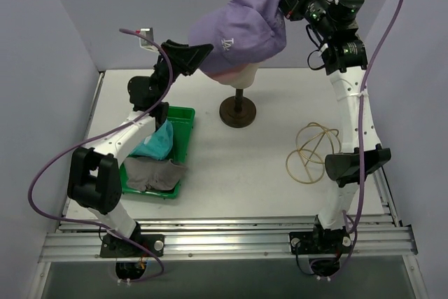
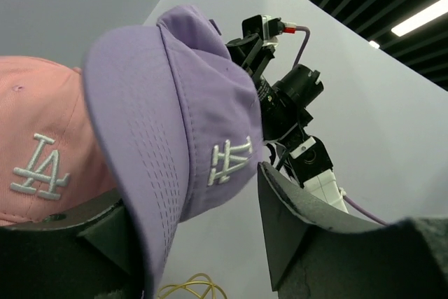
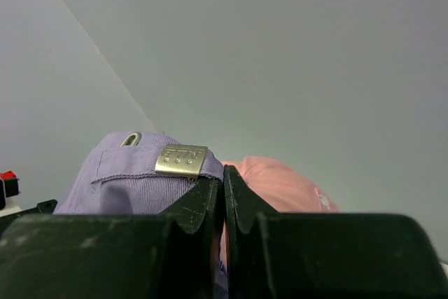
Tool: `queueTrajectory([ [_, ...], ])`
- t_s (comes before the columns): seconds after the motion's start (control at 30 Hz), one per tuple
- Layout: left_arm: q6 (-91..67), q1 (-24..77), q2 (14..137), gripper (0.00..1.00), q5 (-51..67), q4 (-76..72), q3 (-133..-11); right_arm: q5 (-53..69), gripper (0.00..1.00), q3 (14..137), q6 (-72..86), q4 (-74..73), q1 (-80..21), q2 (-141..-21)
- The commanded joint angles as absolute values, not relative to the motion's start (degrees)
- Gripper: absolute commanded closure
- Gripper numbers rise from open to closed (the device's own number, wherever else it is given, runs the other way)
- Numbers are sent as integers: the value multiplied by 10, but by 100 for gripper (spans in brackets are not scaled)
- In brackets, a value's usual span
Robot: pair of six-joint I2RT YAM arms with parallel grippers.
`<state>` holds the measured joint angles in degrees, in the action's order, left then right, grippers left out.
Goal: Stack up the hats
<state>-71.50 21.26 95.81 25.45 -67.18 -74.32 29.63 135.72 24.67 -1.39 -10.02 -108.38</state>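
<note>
Pink cap [image 2: 35,124] mostly under lavender cap [image 2: 175,103]

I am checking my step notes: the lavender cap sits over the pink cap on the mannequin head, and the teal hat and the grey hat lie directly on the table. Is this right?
No: the top external view shows the teal hat and the grey hat in the green tray, not directly on the table. The rest about the lavender cap is right.

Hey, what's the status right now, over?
Left gripper open by lavender cap brim; right gripper shut on its back strap. Lavender cap over pink cap on mannequin head. Teal hat, grey hat in green tray; nothing blocking.
</note>
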Motion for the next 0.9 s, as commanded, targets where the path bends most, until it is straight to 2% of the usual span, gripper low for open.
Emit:
queueTrajectory([
  [0.0, -681, 206, 956, 37, 278, -662, -784, 338, 100, 1369, 280, 37, -81, -1105],
  [0.17, -656, 206, 960, 35, 312, -621, -808, 350, 100, 1383, 293, 47, -75, -1116],
  [0.27, -676, 205, 990, 44, 338, -641, -821, 362, 100, 1398, 309, 56, -69, -1121],
  [0.3, -689, 204, 997, 50, 344, -649, -830, 362, 100, 1398, 309, 56, -69, -1121],
  [0.33, -694, 203, 1003, 66, 349, -652, -835, 363, 100, 1398, 308, 56, -69, -1121],
  [0.4, -710, 200, 1018, 80, 358, -656, -848, 366, 100, 1398, 309, 58, -69, -1121],
  [0.43, -715, 200, 1022, 94, 359, -661, -851, 368, 100, 1398, 311, 60, -68, -1121],
  [0.47, -722, 198, 1027, 97, 358, -666, -852, 370, 100, 1398, 312, 60, -68, -1121],
  [0.67, -763, 192, 1006, 98, 302, -693, -827, 353, 100, 1413, 300, 46, -67, -1122],
  [0.87, -798, 193, 970, 98, 174, -672, -782, 319, 100, 1434, 303, 44, -59, -1135],
])
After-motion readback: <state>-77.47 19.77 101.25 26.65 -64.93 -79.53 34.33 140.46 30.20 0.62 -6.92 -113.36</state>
